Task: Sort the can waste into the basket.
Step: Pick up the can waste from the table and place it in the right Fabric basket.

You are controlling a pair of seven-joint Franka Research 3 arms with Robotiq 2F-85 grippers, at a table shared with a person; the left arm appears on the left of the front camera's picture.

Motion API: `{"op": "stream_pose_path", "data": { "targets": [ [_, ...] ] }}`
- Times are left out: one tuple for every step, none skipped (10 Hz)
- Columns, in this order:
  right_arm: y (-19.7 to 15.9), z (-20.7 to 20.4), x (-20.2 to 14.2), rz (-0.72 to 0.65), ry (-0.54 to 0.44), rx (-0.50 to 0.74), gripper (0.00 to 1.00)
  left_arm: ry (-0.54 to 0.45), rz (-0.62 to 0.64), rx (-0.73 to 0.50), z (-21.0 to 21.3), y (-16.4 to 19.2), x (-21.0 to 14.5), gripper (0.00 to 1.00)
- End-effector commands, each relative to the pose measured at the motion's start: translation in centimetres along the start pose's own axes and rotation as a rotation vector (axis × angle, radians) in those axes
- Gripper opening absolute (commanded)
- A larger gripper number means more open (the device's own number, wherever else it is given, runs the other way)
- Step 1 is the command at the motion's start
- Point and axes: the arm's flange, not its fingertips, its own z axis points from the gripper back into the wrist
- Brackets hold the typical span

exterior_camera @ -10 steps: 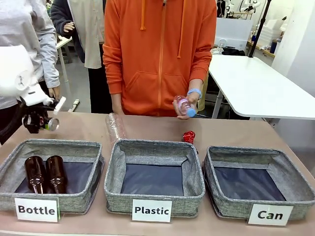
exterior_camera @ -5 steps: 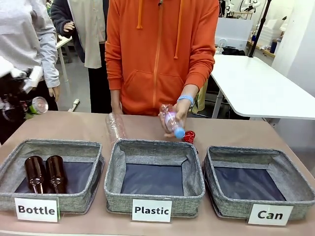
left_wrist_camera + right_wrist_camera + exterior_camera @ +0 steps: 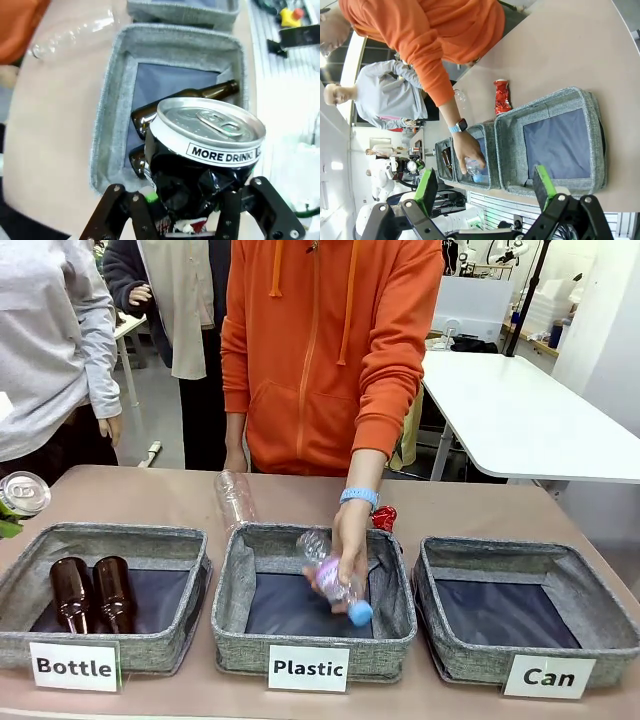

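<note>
A dark crushed can (image 3: 200, 155) with a silver top sits between the fingers of my left gripper (image 3: 192, 202), which is shut on it, above the "Bottle" basket. In the front view this can (image 3: 22, 493) shows at the far left edge. A shiny red crushed can (image 3: 384, 517) lies on the table behind the "Plastic" basket; the right wrist view has this red can (image 3: 502, 96) beside the grey basket (image 3: 590, 105) labelled "Can" (image 3: 549, 677), which holds nothing. My right gripper (image 3: 485, 185) hangs open, high above the table.
A person's hand (image 3: 348, 540) holds a clear plastic bottle (image 3: 335, 582) inside the "Plastic" basket (image 3: 228, 590). Another clear bottle (image 3: 234, 498) lies behind it. Two brown glass bottles (image 3: 92, 592) lie in the "Bottle" basket (image 3: 190, 580).
My left gripper has carried the dark can leftwards to the picture's edge. The person's hand has brought the plastic bottle down from waist height into the "Plastic" basket.
</note>
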Motion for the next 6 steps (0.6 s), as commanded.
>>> {"op": "stream_pose_path", "data": {
  "targets": [
    [-0.1,0.0,0.2,0.023,-0.008,0.027,1.0,0.008,-0.005,-0.026,0.5,0.9,0.7,0.0],
    [-0.1,0.0,0.2,0.023,-0.008,0.027,1.0,0.008,-0.005,-0.026,0.5,0.9,0.7,0.0],
    [-0.1,0.0,0.2,0.023,-0.008,0.027,1.0,0.008,-0.005,-0.026,0.5,0.9,0.7,0.0],
    [-0.1,0.0,0.2,0.023,-0.008,0.027,1.0,0.004,-0.009,-0.007,0.0,0.5,0.5,0.0],
    [-0.1,0.0,0.2,0.023,-0.008,0.027,1.0,0.087,0.13,-0.034,-2.1,0.0,1.6,0.0],
    [-0.1,0.0,0.2,0.023,-0.008,0.027,1.0,0.027,0.077,-0.047,-3.0,-0.9,4.5,0.0]
  ]
}}
